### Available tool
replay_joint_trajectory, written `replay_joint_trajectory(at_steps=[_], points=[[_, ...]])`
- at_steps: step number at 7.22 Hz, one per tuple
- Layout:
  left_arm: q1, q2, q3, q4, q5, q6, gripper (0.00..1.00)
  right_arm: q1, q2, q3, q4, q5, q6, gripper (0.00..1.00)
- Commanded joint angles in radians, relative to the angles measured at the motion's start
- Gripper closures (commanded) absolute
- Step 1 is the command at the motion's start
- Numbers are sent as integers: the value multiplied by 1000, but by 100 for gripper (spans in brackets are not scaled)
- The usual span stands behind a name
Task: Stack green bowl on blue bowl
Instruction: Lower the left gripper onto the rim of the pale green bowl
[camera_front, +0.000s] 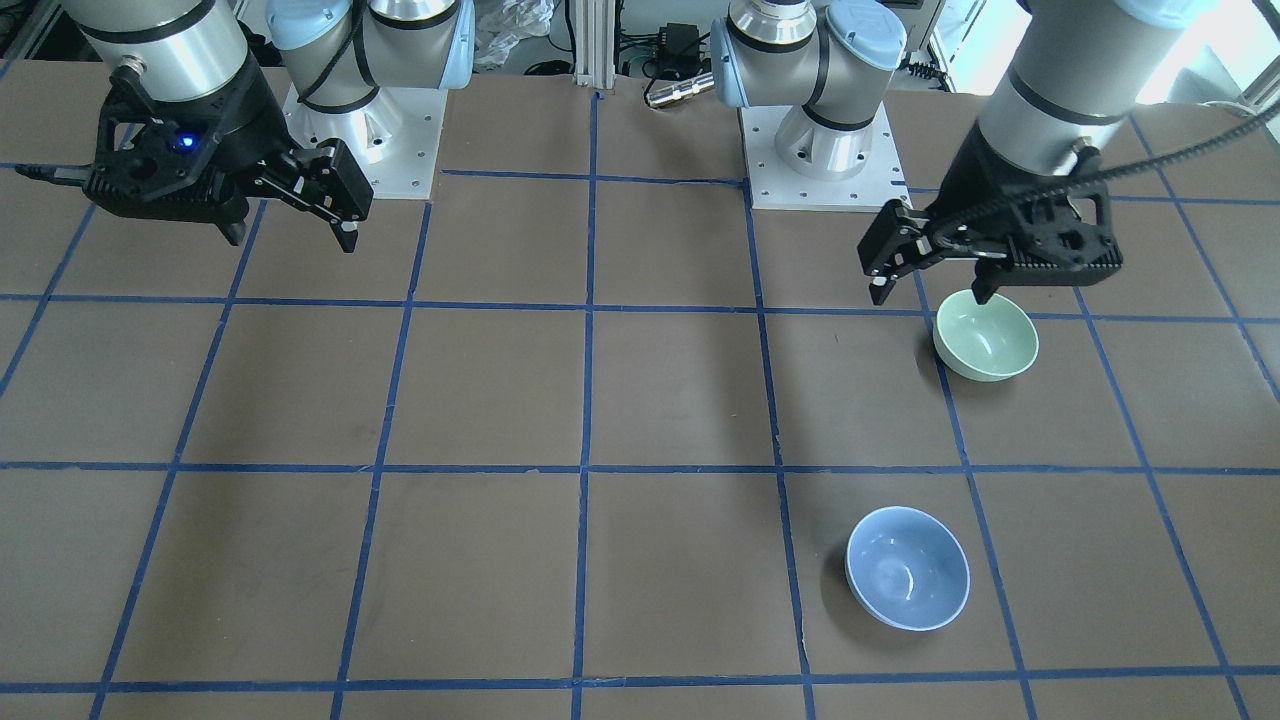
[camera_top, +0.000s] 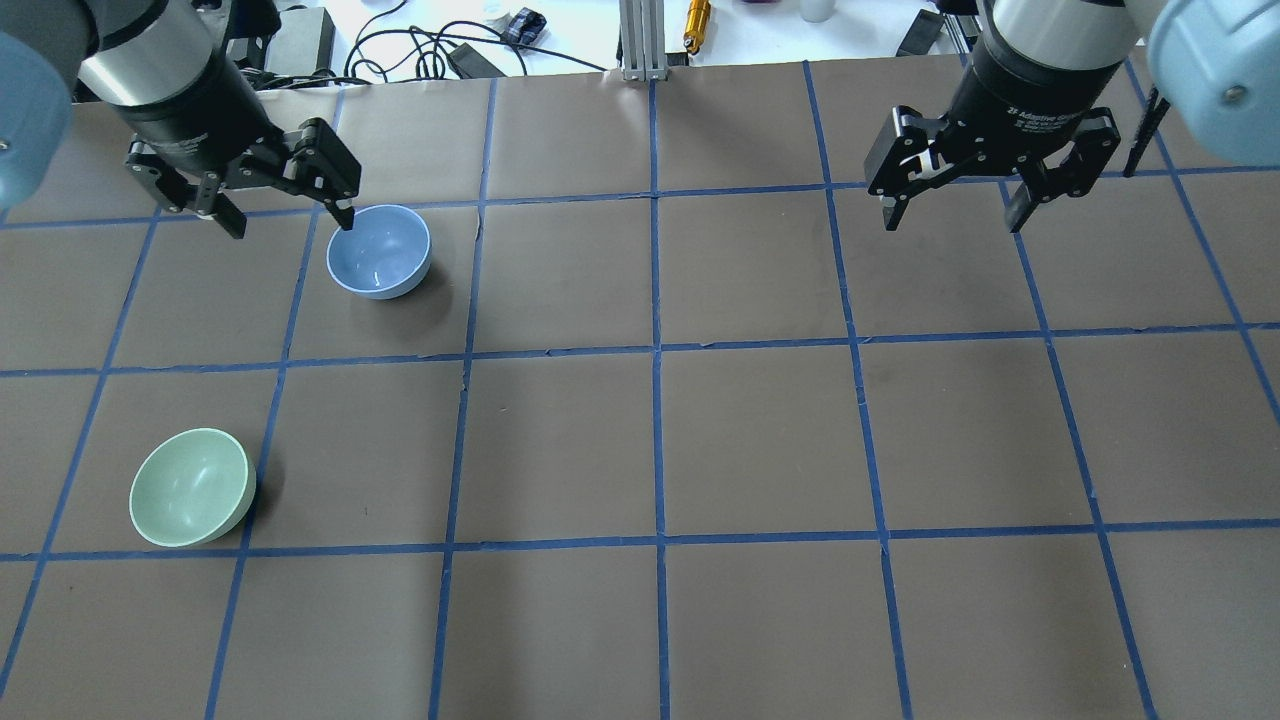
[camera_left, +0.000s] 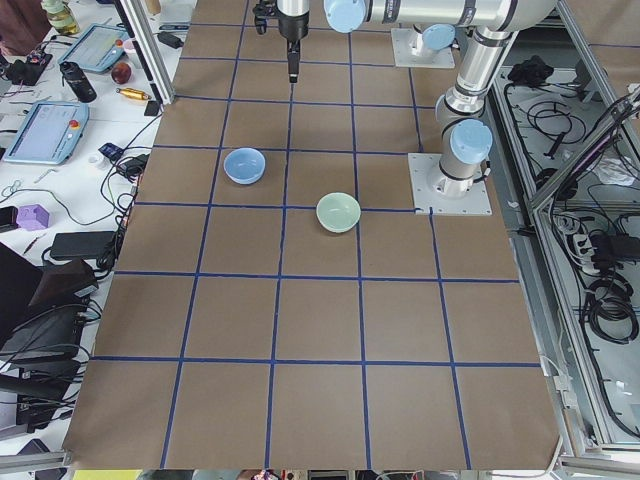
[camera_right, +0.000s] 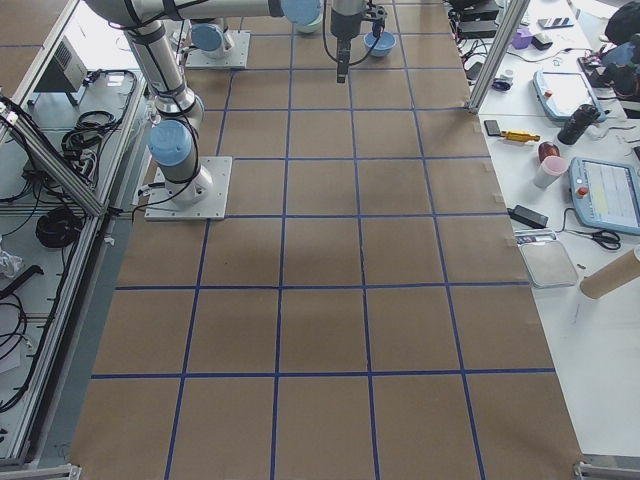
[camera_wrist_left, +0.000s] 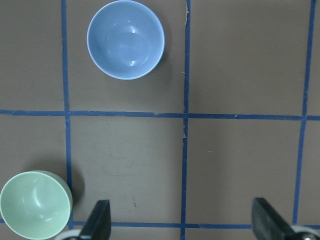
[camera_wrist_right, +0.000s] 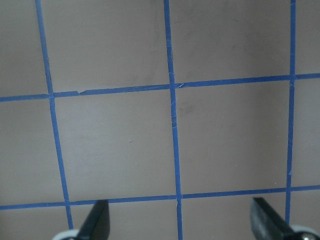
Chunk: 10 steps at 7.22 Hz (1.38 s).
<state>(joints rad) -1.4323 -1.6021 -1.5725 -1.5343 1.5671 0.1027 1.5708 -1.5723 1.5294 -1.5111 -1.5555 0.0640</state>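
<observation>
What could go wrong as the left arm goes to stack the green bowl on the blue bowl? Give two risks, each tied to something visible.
1. In the left wrist view the green bowl lies outside the open left gripper, so a straight descent may strike its rim.
2. The blue bowl looks about the same size, so an off-centre release may leave the green bowl tilted.

Bright, even light from above; soft shadows, sharp focus.

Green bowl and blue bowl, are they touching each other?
Apart. The overhead view shows the green bowl and the blue bowl sitting separately, with a wide stretch of bare table between them.
</observation>
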Motion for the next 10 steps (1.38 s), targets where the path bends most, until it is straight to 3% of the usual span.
replay_joint_trajectory(at_steps=[1,4,5,7,10], points=[[178,-2,-98,38,1,161,0,0,0,0,0,0,0,0],[414,-4,-196,54,1,454,0,0,0,0,0,0,0,0],[508,-4,-283,148,-5,551,0,0,0,0,-1,0,-1,0],[617,-25,-474,465,-5,708,0,0,0,0,-1,0,-1,0],[687,-47,-636,572,-18,710,2,0,0,0,-1,0,-1,0]])
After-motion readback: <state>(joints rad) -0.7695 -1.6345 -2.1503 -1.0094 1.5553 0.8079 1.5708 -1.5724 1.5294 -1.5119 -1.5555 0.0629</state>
